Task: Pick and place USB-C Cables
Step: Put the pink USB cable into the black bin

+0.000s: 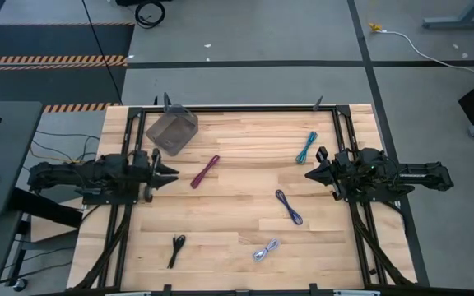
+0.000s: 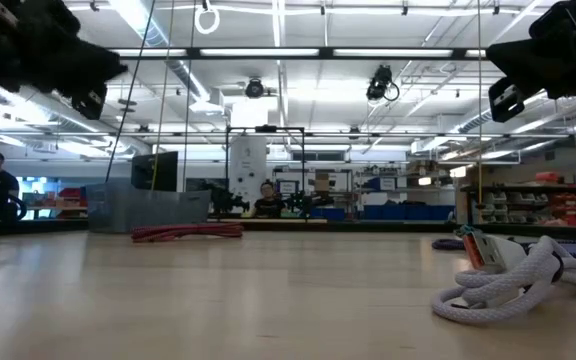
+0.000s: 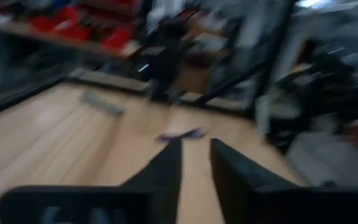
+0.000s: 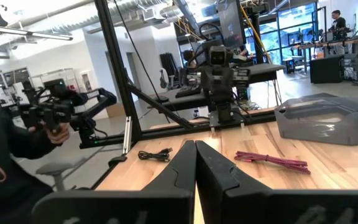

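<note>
Five short cable bundles lie flat on the wooden table in the high view: magenta [image 1: 205,171], teal [image 1: 306,148], purple [image 1: 289,206], black [image 1: 177,249] and white-silver [image 1: 266,250]. My left gripper [image 1: 171,174] hovers at the table's left side, just left of the magenta cable. It is open by a narrow gap [image 3: 196,155], and a purple-toned cable [image 3: 180,135] lies ahead of it. My right gripper [image 1: 309,174] hovers at the right side, near the teal cable, and is shut [image 4: 195,148]. It faces the magenta cable [image 4: 271,160] and the black cable [image 4: 155,155].
A grey translucent bin [image 1: 172,131] stands at the far left of the table, behind the magenta cable. Black frame rails [image 1: 340,136] run along the table's sides. In the low view the white-silver cable [image 2: 513,285] lies nearest. People [image 2: 265,199] are in the room beyond.
</note>
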Robot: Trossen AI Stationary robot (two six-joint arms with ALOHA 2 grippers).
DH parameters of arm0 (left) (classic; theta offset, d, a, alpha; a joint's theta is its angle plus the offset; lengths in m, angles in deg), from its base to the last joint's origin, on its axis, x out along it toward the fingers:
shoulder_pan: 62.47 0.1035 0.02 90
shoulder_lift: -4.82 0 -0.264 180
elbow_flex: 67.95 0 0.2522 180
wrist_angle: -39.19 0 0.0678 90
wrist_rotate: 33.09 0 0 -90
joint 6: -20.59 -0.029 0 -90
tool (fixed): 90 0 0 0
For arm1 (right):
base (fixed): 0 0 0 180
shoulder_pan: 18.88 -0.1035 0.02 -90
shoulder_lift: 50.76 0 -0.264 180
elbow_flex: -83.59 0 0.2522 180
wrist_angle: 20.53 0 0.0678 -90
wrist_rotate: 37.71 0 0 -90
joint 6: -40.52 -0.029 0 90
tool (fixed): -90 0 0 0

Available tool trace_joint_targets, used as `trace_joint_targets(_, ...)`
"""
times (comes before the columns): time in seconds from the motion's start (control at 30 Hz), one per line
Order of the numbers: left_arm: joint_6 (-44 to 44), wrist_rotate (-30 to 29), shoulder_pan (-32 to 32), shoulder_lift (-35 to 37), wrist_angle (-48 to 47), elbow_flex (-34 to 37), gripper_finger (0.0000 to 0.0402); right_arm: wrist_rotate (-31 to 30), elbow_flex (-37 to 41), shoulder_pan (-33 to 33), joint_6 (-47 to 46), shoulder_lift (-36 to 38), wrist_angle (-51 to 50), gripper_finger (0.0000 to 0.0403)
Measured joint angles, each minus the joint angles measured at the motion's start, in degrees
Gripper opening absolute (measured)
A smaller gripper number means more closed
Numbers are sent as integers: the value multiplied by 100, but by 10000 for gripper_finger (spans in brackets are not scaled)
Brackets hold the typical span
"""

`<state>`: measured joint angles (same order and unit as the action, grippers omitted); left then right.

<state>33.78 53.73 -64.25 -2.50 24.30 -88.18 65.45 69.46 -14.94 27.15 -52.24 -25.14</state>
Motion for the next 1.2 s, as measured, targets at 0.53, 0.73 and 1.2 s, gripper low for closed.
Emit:
trace_joint_targets(0.53, 1061, -725, 0, -4190, -1257, -2026, 246, -2, 0, 0, 0, 0, 26, 12)
trace_joint_targets(0.73, 1167, -1153, 64, -5741, -1544, -2730, 236, 0, 0, -2, 0, 0, 26, 12)
trace_joint_targets(1.2, 2040, -1415, 362, -7494, -1666, -2880, 233, -2, 0, -2, 0, 0, 24, 12)
